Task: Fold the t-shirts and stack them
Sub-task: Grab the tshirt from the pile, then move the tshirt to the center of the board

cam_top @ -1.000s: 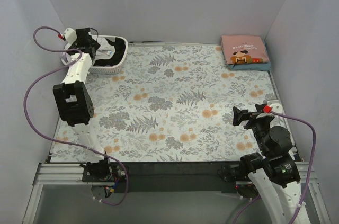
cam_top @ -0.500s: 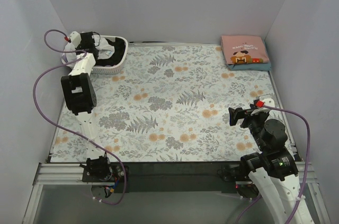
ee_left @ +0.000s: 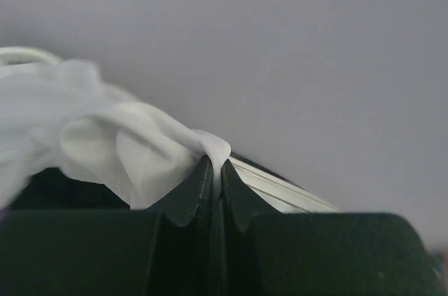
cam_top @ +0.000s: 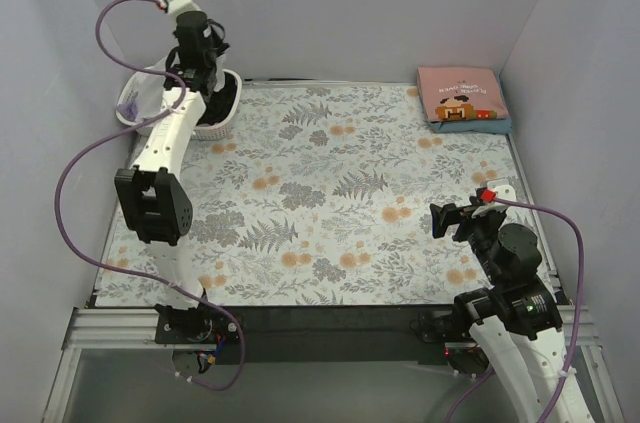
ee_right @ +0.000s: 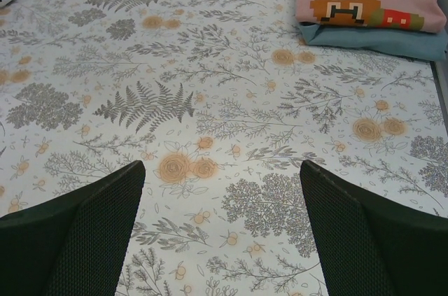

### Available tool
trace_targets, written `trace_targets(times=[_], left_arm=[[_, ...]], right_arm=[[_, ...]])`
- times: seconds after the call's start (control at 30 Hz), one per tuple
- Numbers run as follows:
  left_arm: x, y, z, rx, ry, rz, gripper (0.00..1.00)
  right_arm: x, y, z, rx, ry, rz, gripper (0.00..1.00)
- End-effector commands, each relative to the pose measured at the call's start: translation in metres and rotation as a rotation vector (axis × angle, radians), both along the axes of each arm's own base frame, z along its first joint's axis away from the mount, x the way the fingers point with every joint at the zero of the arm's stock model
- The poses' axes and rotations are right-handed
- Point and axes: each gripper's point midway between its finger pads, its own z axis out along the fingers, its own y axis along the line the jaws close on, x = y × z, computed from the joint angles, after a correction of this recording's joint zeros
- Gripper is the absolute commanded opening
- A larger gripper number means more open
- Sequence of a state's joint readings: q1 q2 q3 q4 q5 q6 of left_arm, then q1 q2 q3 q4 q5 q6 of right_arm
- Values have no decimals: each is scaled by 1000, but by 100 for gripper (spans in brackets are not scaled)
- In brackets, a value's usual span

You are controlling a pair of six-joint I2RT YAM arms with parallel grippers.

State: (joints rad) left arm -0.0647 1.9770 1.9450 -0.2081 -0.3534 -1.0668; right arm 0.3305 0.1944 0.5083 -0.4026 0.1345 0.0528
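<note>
"White t-shirt (ee_left: 126,145): has the left arm got it?"

"Yes. The left gripper (ee_left: 215,164) is closed to almost nothing, its two tips pinching a small fold of that shirt. The rest of the cloth bunches off to one side. It is held just above the basket (cam_top: 135,108). How much of the shirt is out of the basket I cannot tell."

"And the other arm?"

"The right gripper (ee_right: 220,170) is spread wide with nothing in it. It hovers over the tablecloth (cam_top: 330,183), well apart from the basket, towards the diagonally opposite corner. Straight across from the basket along the far edge, a pink t-shirt (cam_top: 460,91) lies folded on a teal t-shirt (cam_top: 497,126)."

"So how should the lift go?"

"Slowly and straight up, I'd say, until the hem clears the basket rim. The pinch is small, so a jerk could pull the fold loose. A dark garment (cam_top: 222,93) lies in the basket too, and it may cling and ride along. Once free, carry the shirt away from the basket to open tablecloth and lower it so it spreads, leaving a corner for the right gripper."
</note>
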Motion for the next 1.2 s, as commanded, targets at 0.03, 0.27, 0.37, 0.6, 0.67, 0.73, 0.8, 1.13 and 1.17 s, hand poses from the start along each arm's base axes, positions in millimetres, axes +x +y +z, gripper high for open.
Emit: trace_targets(times=[0.03,0.27,0.37,0.6,0.67,0.73,0.8,1.13,1.17], left_arm=[[-67,-180,119,-5,-234,-539,0],[-176,-299,120,40,-223,-963,0],[-193,-275,77,80,-132,-904,1],[-217,-143,-33,234,52,-357,55],[-225,-116,-56,207,105,-241,62],[-235,-105,-84,177,169,-205,65],[-250,-109,-110,102,232,-220,65],[-316,-175,-207,-223,515,-554,65],[-322,-181,-212,-258,542,-574,64]], right_arm=[[-2,0,18,14,-58,6,97],[-4,-2,25,19,-88,1,98],[-6,1,29,24,-95,20,98],[-7,25,49,71,-51,136,98],[-5,38,52,80,-23,194,98],[7,49,43,93,65,216,98],[16,66,21,100,192,278,98],[2,121,-117,89,764,465,79],[3,122,-128,83,787,444,79]])
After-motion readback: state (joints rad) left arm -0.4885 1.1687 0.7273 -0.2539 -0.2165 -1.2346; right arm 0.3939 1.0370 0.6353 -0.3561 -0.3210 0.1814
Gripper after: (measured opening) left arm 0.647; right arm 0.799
